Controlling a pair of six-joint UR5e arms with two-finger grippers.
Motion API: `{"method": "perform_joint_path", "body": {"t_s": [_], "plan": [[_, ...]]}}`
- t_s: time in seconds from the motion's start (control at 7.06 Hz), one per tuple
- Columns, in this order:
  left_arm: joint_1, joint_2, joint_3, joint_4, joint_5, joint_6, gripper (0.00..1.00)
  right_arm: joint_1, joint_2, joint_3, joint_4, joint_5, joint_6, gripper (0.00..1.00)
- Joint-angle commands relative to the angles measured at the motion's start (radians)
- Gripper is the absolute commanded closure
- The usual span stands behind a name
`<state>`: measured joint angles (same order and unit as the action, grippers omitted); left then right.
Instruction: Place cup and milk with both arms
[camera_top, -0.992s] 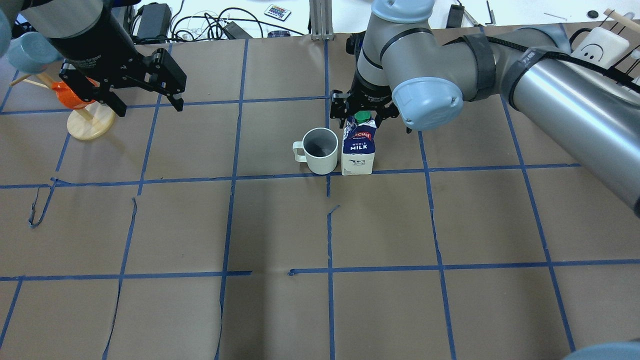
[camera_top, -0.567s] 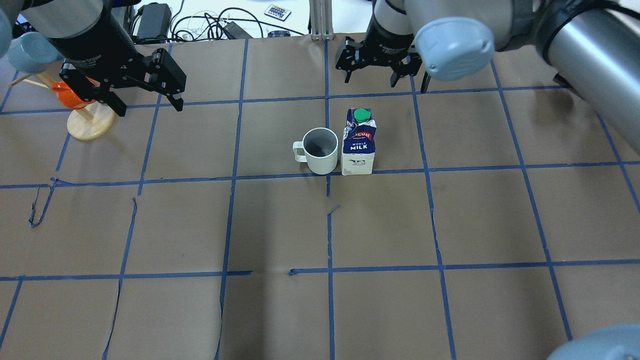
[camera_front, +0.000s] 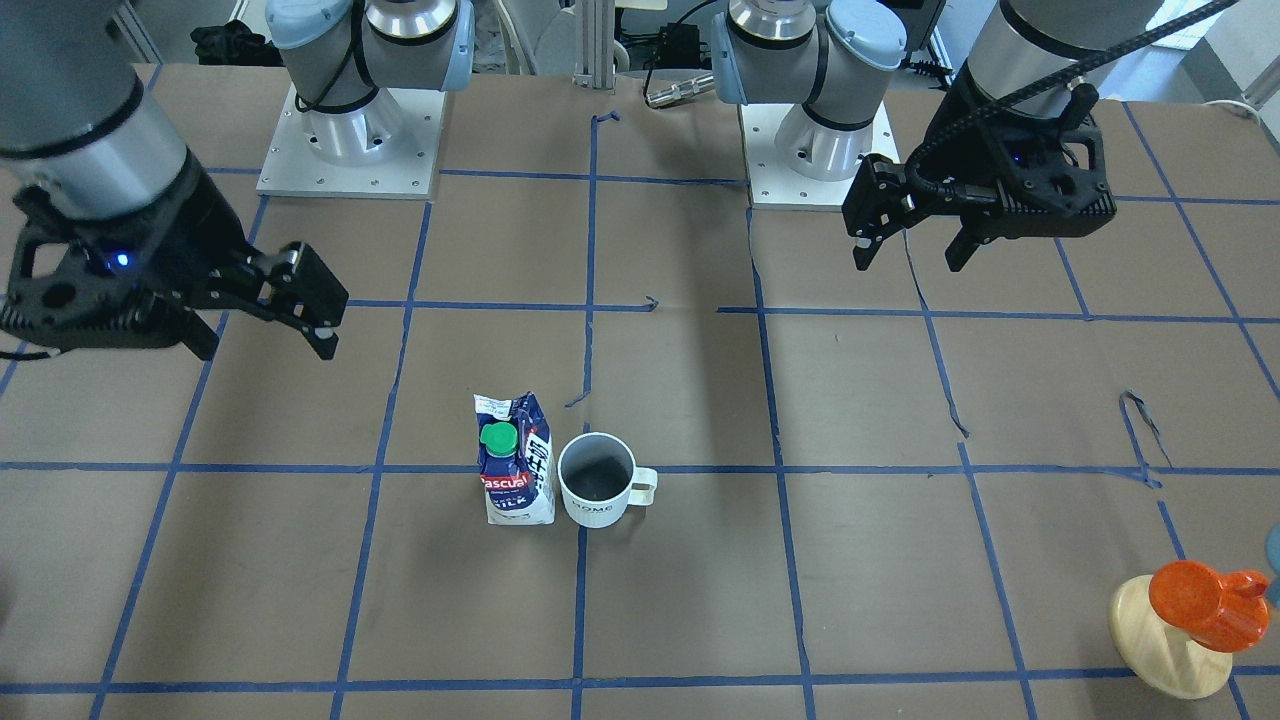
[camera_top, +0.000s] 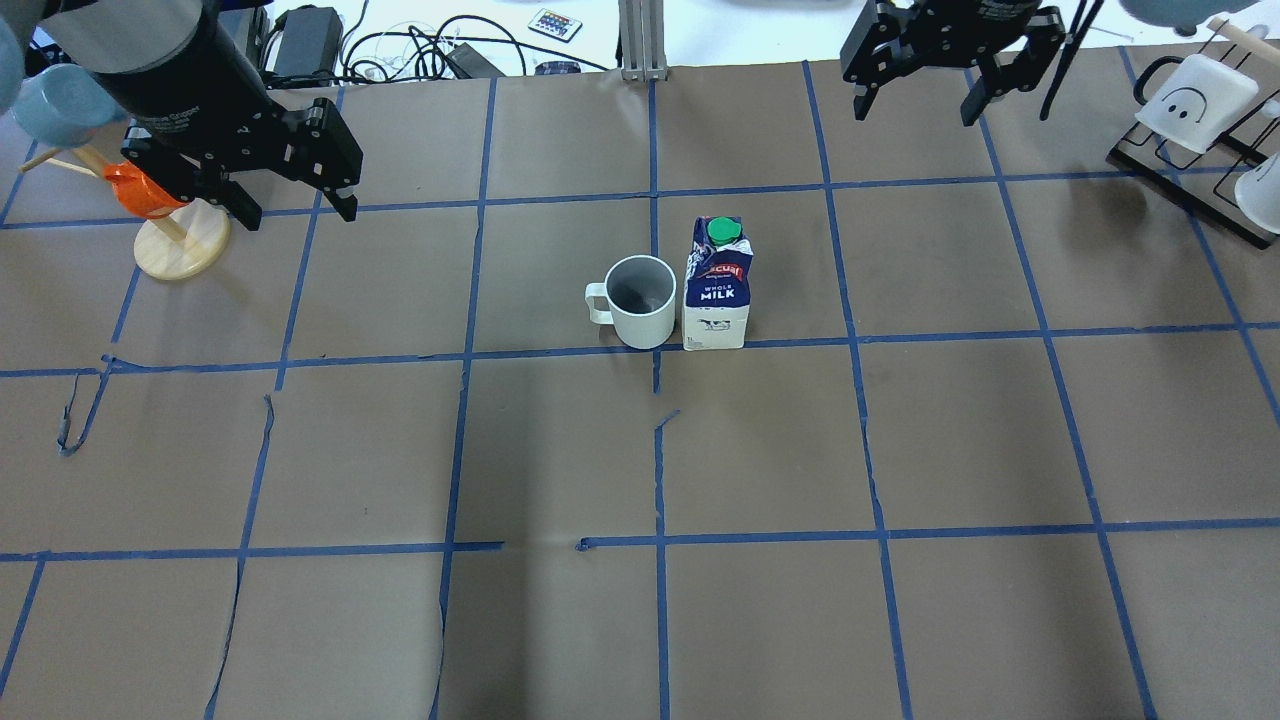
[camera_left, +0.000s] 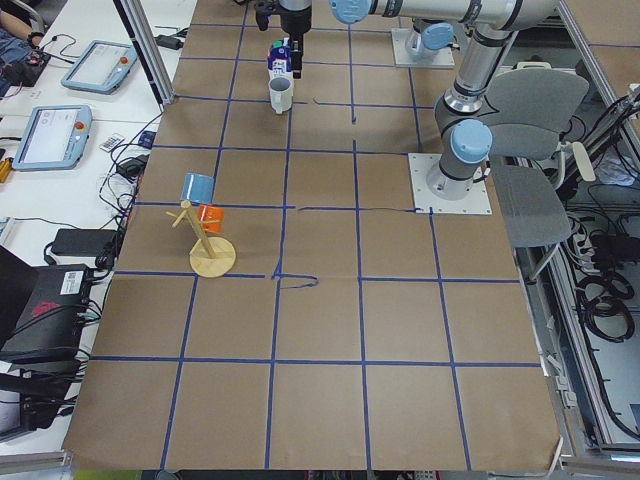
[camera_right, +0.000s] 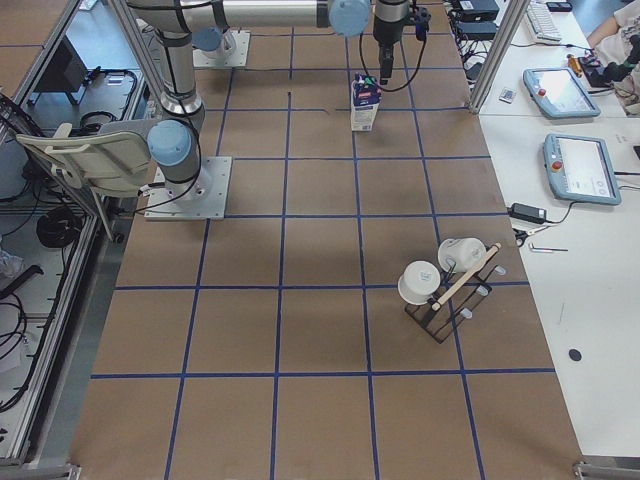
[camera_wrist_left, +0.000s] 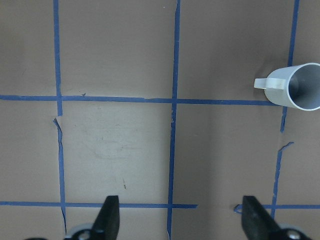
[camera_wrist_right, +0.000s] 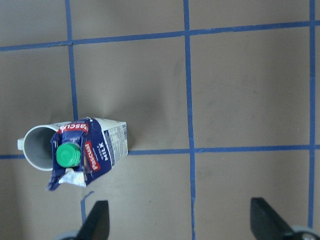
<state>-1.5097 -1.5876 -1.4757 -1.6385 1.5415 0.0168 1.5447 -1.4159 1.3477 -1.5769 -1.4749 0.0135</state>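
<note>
The white cup (camera_top: 640, 300) stands upright near the table's middle, handle toward the robot's left. The milk (camera_top: 717, 290) stands upright right beside it, on its right; whether they touch I cannot tell. Both show in the front-facing view, cup (camera_front: 597, 482) and milk (camera_front: 515, 475). My left gripper (camera_top: 297, 205) is open and empty, well off to the cup's left. My right gripper (camera_top: 915, 110) is open and empty, high above the middle of the table, right of the milk. The left wrist view shows the cup (camera_wrist_left: 295, 92); the right wrist view shows the milk (camera_wrist_right: 87, 150) far below.
A wooden mug tree (camera_top: 180, 245) with an orange cup (camera_top: 135, 190) and a blue cup stands at the far left, well to the left of my left gripper. A black rack with white mugs (camera_top: 1195, 100) stands at the far right. Cables lie beyond the far edge.
My right gripper has let go of the milk's top, risen and drawn back toward the far right. The milk and cup stay put. The left gripper has barely moved.
</note>
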Motion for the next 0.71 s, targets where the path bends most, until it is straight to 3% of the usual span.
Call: {"method": "perform_joint_path", "body": {"t_s": [0.0,0.57], "plan": [[0.000,0.000,0.000,0.002,0.000,-0.002,0.00,0.000,-0.174,0.075,0.024,-0.004,-0.024,0.00],[0.000,0.004,0.002,0.003,0.002,-0.005,0.00,-0.008,-0.161,0.111,0.005,-0.005,-0.061,0.00]]}}
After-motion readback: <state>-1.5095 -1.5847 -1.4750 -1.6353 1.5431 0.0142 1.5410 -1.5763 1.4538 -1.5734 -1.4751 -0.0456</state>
